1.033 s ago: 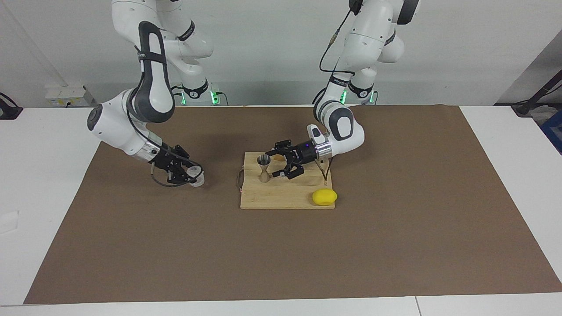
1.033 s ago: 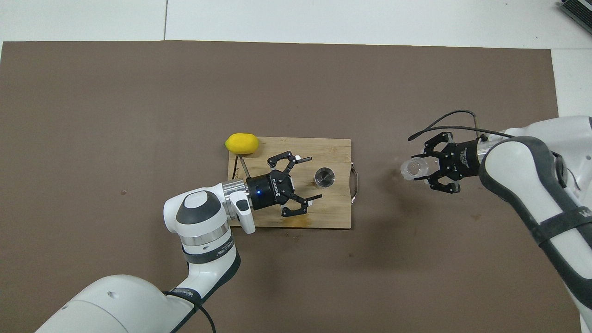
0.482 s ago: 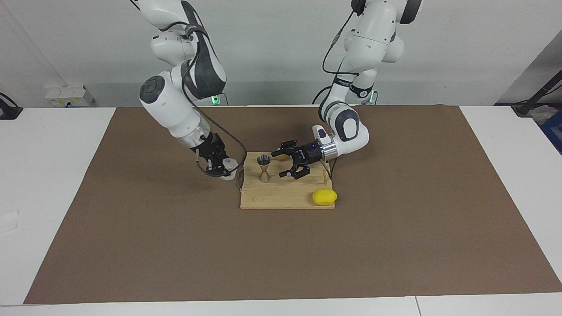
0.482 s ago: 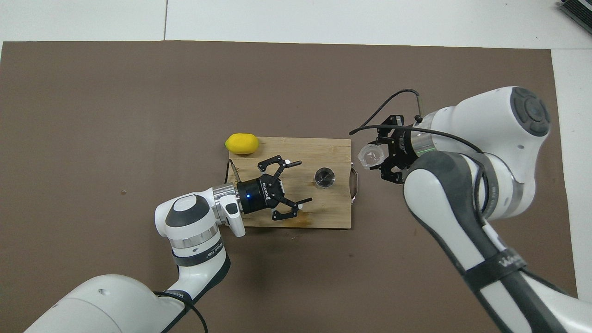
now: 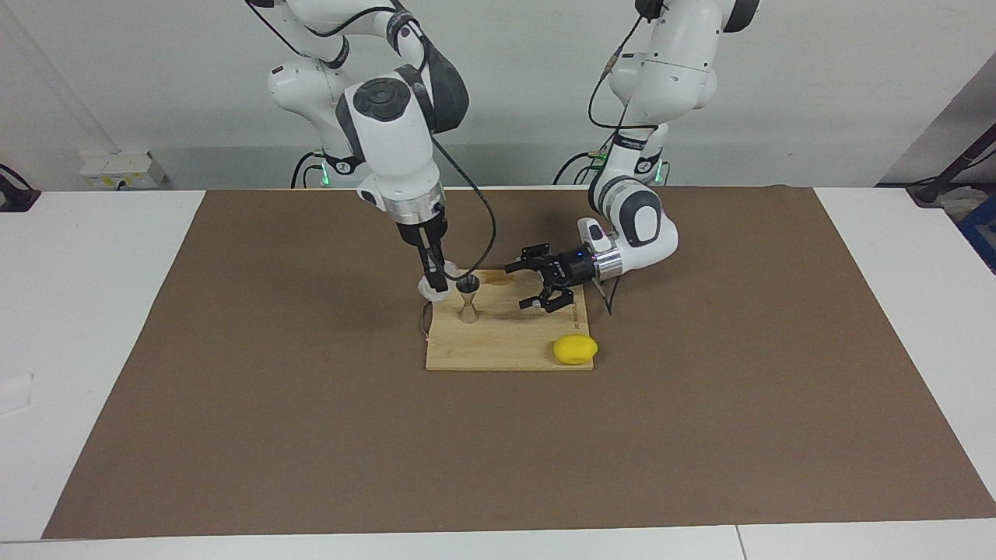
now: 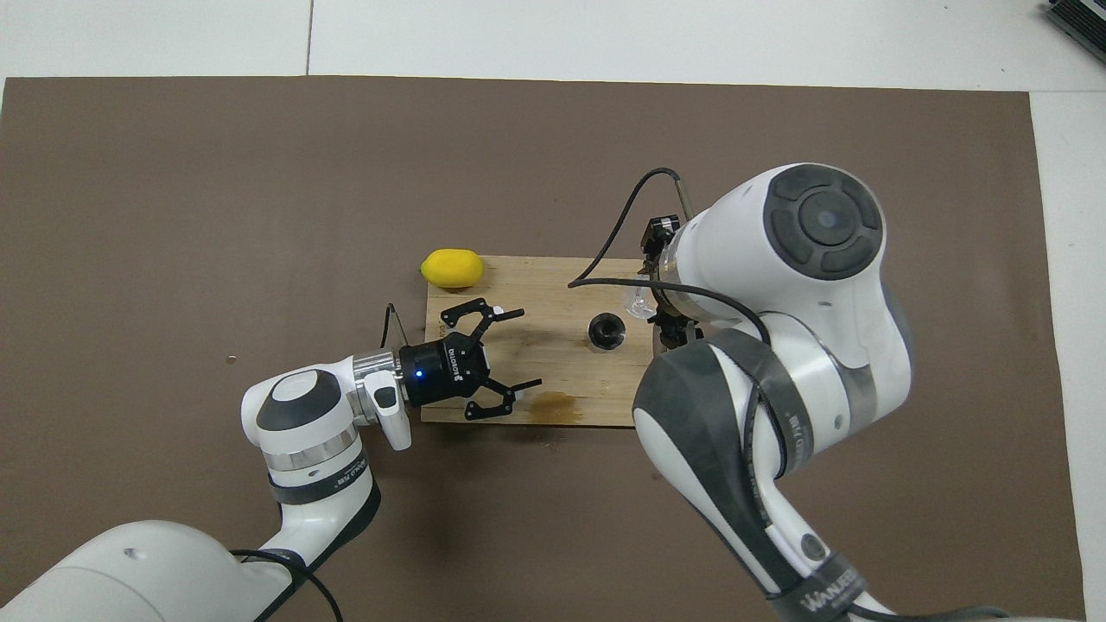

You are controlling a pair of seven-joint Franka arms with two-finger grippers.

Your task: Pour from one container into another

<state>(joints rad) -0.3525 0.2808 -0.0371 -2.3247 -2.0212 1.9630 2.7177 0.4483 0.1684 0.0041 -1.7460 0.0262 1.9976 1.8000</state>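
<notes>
The clear cup (image 5: 430, 291) hangs in my right gripper (image 5: 435, 277), which is shut on it and points steeply down. The cup is higher than the rim of the metal jigger (image 5: 468, 299), just beside it toward the right arm's end. The jigger stands upright on the wooden board (image 5: 506, 346). In the overhead view the right arm hides most of the cup (image 6: 638, 301), with the jigger (image 6: 607, 331) showing beside it. My left gripper (image 5: 518, 288) lies level over the board, open and holding nothing, a short way from the jigger toward the left arm's end; its open fingers also show from above (image 6: 524, 347).
A yellow lemon (image 5: 575, 349) rests at the board's corner farthest from the robots, toward the left arm's end. A dark stain (image 6: 557, 402) marks the board's edge nearest the robots. A brown mat (image 5: 700, 435) covers the table around the board.
My right arm has swung the cup in from over the mat to just beside the jigger, turning to point down. My left gripper has drawn back from the jigger, still open.
</notes>
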